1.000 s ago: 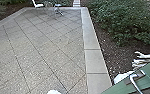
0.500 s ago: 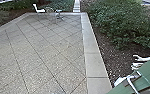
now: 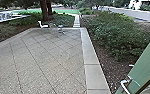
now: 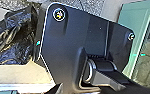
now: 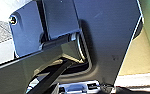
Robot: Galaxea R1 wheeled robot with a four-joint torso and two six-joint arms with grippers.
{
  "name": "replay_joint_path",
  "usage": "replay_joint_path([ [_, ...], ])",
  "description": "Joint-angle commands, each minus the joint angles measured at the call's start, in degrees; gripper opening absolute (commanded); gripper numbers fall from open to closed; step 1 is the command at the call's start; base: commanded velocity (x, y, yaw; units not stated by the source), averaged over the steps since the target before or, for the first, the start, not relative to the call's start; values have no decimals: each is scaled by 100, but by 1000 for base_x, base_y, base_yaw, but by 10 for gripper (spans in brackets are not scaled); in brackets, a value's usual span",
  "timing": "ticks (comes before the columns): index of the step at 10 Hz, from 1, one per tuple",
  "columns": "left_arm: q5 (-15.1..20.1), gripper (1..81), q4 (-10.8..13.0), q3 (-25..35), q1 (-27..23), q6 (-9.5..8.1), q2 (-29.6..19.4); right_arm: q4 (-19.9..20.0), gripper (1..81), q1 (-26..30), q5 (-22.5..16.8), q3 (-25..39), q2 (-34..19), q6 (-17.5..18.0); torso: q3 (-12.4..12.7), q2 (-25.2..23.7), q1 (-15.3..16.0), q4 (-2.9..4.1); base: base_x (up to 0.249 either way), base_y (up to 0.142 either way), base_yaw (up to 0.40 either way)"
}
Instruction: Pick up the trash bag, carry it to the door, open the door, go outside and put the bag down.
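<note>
In the left wrist view, a jointed bar (image 4: pixel 104 73) of the robot lies over its wide dark plate (image 4: pixel 63 47), and in the right wrist view another bar (image 5: pixel 44 58) crosses a similar plate (image 5: pixel 108 37).

Green door (image 3: pixel 148 60) cut off by head view's right edge, handle (image 3: pixel 123 84) by bottom edge. Tree trunks (image 3: pixel 44 10) beyond paving's (image 3: pixel 48 60) far edge cropped at top. Trash bag (image 4: pixel 13 37) cropped by left wrist view's edge; contents hidden.
</note>
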Motion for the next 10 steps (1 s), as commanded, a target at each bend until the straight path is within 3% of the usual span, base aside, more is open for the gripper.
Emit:
replay_joint_path([
  [1, 130, 811, -28, -74, -31, 70, 137, -38, 811, 85, -426, 80, 89, -30, -24, 0, 0, -2, 0, 0, 0],
  [2, -97, 811, 24, -74, 126, 121, 267, -38, 811, 86, -426, 80, 89, -30, 153, -5, -5, 0, 0, 0, 0],
  [5, -670, 811, 42, -65, 461, 404, 532, -29, 811, 103, -426, 80, 89, -13, 271, -9, -7, 0, 0, 0, 0],
  [8, -1186, 811, 42, -100, 680, 413, 751, -38, 811, 112, -391, 80, 89, -13, 269, -11, -7, 0, 0, 0, 0],
  [10, -1821, 811, 68, -100, 865, 413, 945, -55, 811, 85, -347, 80, 89, -21, 269, -13, -7, 0, 0, 0, 0],
])
